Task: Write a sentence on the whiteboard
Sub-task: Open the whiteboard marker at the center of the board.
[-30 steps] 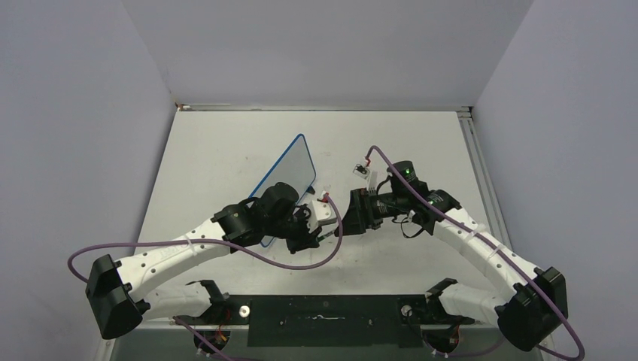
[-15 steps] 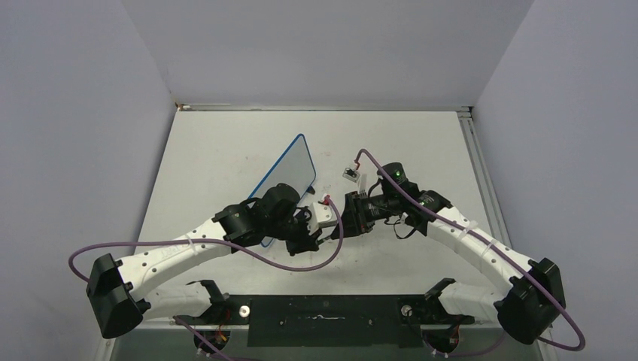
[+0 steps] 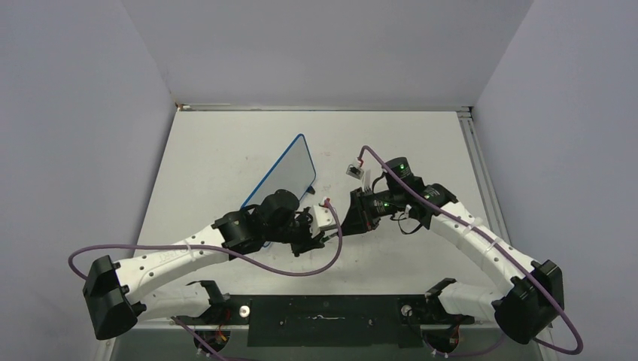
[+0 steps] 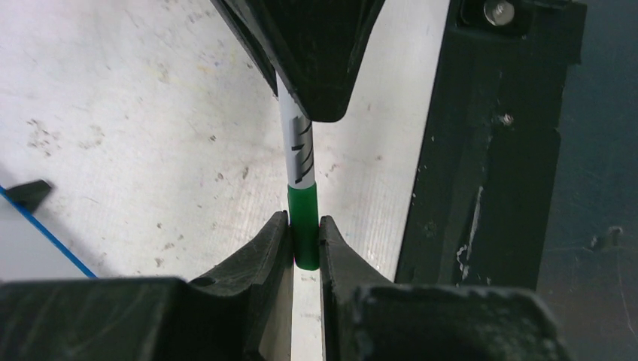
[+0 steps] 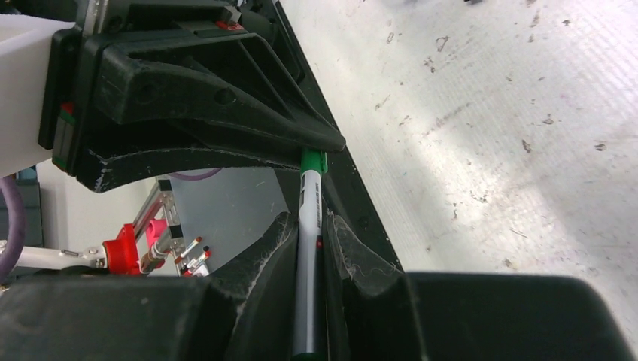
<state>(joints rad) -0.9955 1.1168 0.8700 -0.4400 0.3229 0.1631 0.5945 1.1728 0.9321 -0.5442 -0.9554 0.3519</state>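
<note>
Your left gripper (image 4: 304, 237) is clamping the green plastic cap (image 4: 303, 207) of the slim white marker (image 4: 299, 147). Your right gripper (image 5: 309, 229) is pinching its barrel. Be pulling straight apart along the pen, without twisting. The blue-framed white whiteboard (image 3: 292, 167) is sitting just beyond the left jaws, showing no writing.

Both arms angle inward, wrists facing tip to tip. Left gripper (image 4: 305, 226) clamps the marker (image 4: 298, 143) cap end, right gripper (image 5: 310, 222) clamps its barrel.

White arm links (image 3: 173, 259), black joints (image 3: 274, 207); looping purple cables (image 3: 301, 274); black, perhaps scuffed fingers (image 5: 263, 256)
</note>
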